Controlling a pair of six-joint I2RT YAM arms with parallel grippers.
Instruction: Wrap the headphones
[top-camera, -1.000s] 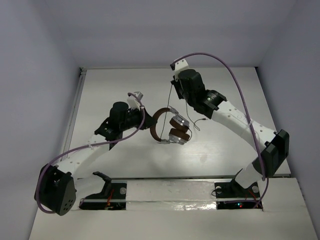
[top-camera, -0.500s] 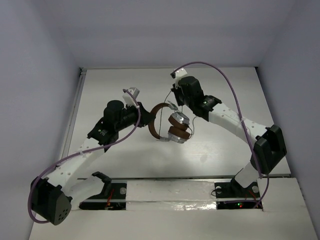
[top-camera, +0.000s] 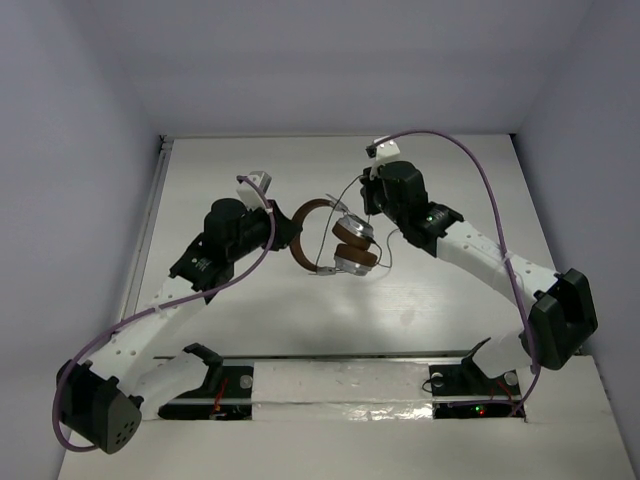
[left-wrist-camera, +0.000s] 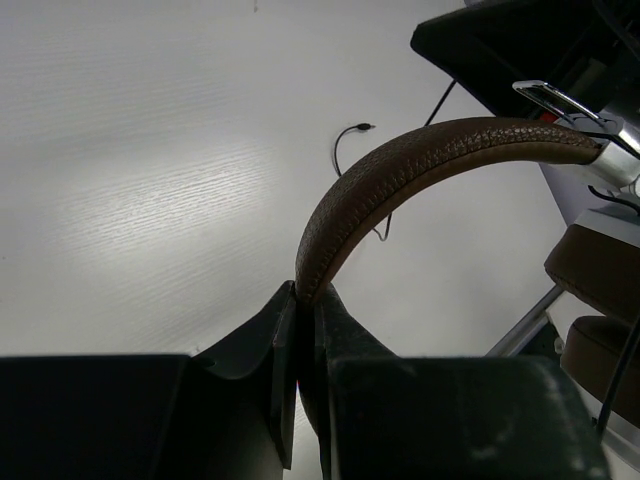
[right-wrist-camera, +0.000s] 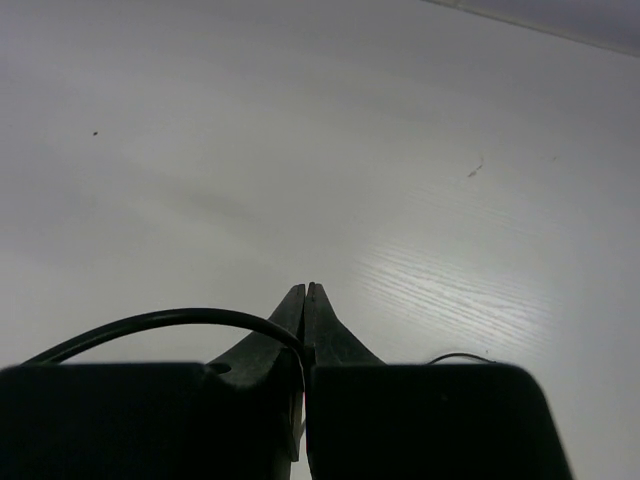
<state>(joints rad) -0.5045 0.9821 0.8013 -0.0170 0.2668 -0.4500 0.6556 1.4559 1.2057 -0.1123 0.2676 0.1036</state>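
The headphones (top-camera: 345, 245) hang above the table's middle, brown headband (top-camera: 303, 232) on the left, silver earcups with brown pads on the right. My left gripper (top-camera: 285, 228) is shut on the headband (left-wrist-camera: 400, 175) and holds it up; in the left wrist view the gripper (left-wrist-camera: 305, 300) has the band's middle between its jaws. My right gripper (top-camera: 372, 200) sits just right of the earcups, shut on the thin black cord (right-wrist-camera: 160, 322), which arcs left out of its closed jaws (right-wrist-camera: 306, 295). Loose cord (top-camera: 388, 248) trails down to the table.
The white table (top-camera: 430, 300) is walled by grey panels. Purple robot cables (top-camera: 470, 165) loop over the right arm and along the left arm (top-camera: 160, 305). The arm bases stand at the near edge. A cord end (left-wrist-camera: 350, 140) lies on the table below.
The left gripper lifted the headphones back and slightly up. The right gripper moved down, pulling the cord across the earcups.
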